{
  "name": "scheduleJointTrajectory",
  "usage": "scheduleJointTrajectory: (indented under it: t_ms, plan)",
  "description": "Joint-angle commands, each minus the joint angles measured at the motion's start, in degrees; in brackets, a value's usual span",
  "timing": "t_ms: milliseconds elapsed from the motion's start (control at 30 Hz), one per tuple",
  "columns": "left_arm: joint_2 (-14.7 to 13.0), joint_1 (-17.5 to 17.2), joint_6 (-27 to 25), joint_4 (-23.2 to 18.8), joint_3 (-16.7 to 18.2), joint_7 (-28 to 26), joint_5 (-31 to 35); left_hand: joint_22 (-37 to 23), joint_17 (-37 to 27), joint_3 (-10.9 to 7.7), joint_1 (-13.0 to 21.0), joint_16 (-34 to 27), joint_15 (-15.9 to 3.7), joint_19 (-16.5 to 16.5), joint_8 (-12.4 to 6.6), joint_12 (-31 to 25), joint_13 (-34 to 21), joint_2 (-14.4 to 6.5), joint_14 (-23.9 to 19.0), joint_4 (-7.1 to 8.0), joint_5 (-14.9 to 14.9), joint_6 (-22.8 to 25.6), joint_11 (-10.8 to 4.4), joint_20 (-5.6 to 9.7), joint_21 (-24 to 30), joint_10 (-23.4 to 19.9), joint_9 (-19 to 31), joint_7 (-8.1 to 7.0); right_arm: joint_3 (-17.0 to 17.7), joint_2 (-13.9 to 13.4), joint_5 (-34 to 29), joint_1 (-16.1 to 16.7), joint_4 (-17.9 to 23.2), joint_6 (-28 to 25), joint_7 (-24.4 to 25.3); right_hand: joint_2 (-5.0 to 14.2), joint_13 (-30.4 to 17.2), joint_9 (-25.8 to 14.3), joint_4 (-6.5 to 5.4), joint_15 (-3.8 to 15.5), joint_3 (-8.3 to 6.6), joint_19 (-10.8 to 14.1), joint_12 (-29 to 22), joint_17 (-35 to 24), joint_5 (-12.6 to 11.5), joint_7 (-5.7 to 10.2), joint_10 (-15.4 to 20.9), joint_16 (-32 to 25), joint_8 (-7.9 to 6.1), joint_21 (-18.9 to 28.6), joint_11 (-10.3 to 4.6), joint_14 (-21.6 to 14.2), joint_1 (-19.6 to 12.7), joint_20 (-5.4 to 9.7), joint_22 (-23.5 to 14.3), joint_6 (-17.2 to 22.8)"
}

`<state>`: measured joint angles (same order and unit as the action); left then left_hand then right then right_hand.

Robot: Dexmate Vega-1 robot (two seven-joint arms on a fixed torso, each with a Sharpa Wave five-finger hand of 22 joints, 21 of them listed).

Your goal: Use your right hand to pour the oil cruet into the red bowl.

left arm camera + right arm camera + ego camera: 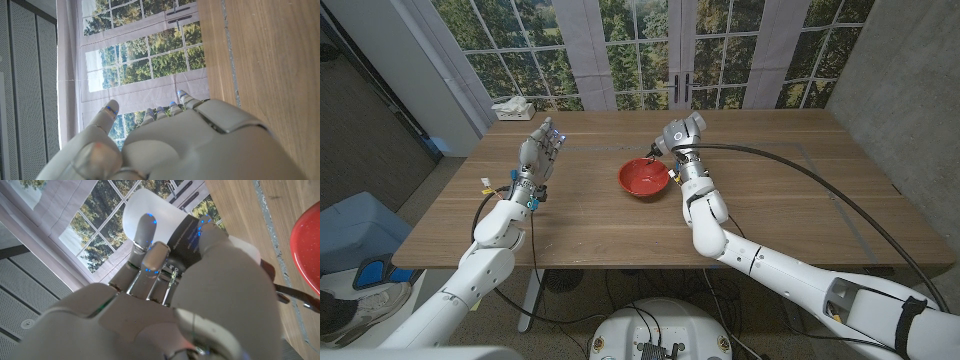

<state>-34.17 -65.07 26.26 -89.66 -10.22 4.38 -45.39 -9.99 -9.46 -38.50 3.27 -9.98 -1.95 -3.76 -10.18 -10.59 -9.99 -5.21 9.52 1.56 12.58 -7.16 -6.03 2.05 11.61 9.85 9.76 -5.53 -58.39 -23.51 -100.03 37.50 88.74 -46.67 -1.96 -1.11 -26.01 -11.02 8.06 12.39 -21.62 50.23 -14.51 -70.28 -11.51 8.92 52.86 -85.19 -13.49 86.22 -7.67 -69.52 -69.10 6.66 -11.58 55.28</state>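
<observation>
Oil cruet (165, 217) in right hand (165, 295), over red bowl (644, 178).

Bare tabletop (790, 190) w/ open room around red bowl (644, 178).

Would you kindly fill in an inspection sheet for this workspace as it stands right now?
Surface: wooden table, with a faint taped outline.
Job's things: red bowl near the middle; oil cruet tilted, its spout at the bowl's rim.
Clutter: tissue box at the far left corner.
Robot hands: right robot hand grips the cruet beside the bowl; left robot hand is raised, fingers apart, holding nothing.
Cables: black cable crosses the table from the right wrist; wires at the left wrist.
Surroundings: paned glass doors with trees outside; grey wall on the right; blue object on the floor at left.
</observation>
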Motion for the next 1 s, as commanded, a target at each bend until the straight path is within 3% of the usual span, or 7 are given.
scheduleJointTrajectory:
  t_ms: [33,400,567,600,800,867,1000]
  plan:
    - [0.18,-0.3,0.07,-0.29,0.16,0.2,-0.31,-0.15,-0.23,-0.19,0.48,-0.16,-5.07,0.16,-0.2,-0.18,-0.13,-4.63,4.22,0.04,-0.21,-0.12,0.1,1.84,-0.2,3.35,0.05,0.01,0.82,-1.4,0.06,0.88,1.92,2.81,0.47,6.59,-0.56,-0.33,0.08,0.02,-0.43,-0.15,-0.01,0.04,-0.41,-3.55,15.01,-0.27,-0.6,0.34,0.32,-0.6,5.51,5.69,-0.11,7.81]
    - [0.21,-0.34,0.28,-0.24,0.22,0.52,-0.4,-0.15,-0.25,-0.19,0.45,-0.16,-5.09,0.15,-0.18,-0.18,-0.13,-4.61,4.26,0.1,-0.21,-0.2,0.07,1.86,-0.21,3.37,0.05,-0.02,1.4,-0.98,0.22,1.07,1.95,3.17,0.73,6.35,-1.48,-0.48,0.5,0.02,-0.53,-0.45,-0.29,0.05,-0.63,-4.21,15.37,-0.2,-0.6,0.39,0.43,-0.88,4.89,5.7,-0.21,8.38]
    - [0.25,-0.36,0.33,-0.17,0.29,0.5,-0.45,-0.15,-0.25,-0.21,0.47,-0.15,-5.1,0.15,-0.18,-0.18,-0.13,-4.58,4.25,0.1,-0.21,-0.2,0.13,1.86,-0.21,3.36,0.05,-0.11,1.83,-0.8,1.97,1.31,1.53,3.07,3.85,6.19,-1.96,-0.55,0.54,0.0,-0.48,-0.47,-0.22,0.05,-0.68,-4.07,15.03,-0.15,-0.33,0.48,0.06,-0.99,4.74,5.68,-0.24,8.01]
    - [0.22,-0.35,0.35,-0.15,0.3,0.58,-0.46,-0.15,-0.25,-0.2,0.46,-0.16,-5.1,0.16,-0.18,-0.19,-0.13,-4.57,4.25,0.11,-0.21,-0.21,0.08,1.86,-0.21,3.35,0.05,-0.1,1.73,-0.03,0.74,1.22,0.99,2.02,2.02,6.2,-2.02,-0.56,0.54,0.0,-0.48,-0.49,-0.26,0.05,-0.68,-3.98,15.12,-0.14,-0.29,0.46,0.09,-1.0,4.72,5.67,-0.2,7.94]
    - [0.24,-0.24,0.3,-0.05,0.32,0.68,-0.55,-0.15,-0.23,-0.16,0.45,-0.15,-5.16,0.14,-0.2,-0.19,-0.13,-4.42,4.24,0.06,-0.23,-0.19,0.04,1.9,-0.23,3.35,0.05,-0.13,2.17,-0.26,3.13,1.39,0.42,1.59,6.43,6.99,-2.11,-0.62,0.59,0.01,-0.85,0.25,-0.15,0.1,-0.38,-4.03,15.54,-0.05,0.19,0.5,-0.7,-1.2,4.2,5.68,0.35,7.05]
    - [0.26,-0.15,0.31,0.05,0.29,0.69,-0.5,-0.15,-0.25,-0.12,0.41,-0.14,-5.17,0.15,-0.2,-0.21,-0.13,-4.33,4.28,0.06,-0.24,-0.19,0.03,1.9,-0.23,3.31,0.05,-0.1,2.12,-0.49,3.45,1.4,0.76,1.6,6.25,7.3,-1.61,-0.62,0.77,0.0,-1.19,0.74,0.48,0.13,0.15,-4.18,15.31,0.06,0.82,0.45,0.01,-1.25,3.86,5.71,0.69,5.53]
    - [0.29,0.1,0.2,0.23,0.2,0.91,-0.59,-0.15,-0.26,-0.09,0.38,-0.15,-5.19,0.14,-0.22,-0.21,-0.13,-4.23,4.27,0.07,-0.25,-0.15,0.04,1.92,-0.23,3.3,0.05,-0.1,2.01,-0.46,3.8,1.38,0.44,1.01,7.26,6.87,-0.09,-0.8,0.93,0.0,-1.56,0.59,3.56,0.19,1.36,-2.59,10.29,0.68,2.31,-0.19,-1.16,-0.89,3.96,5.71,1.21,0.16]
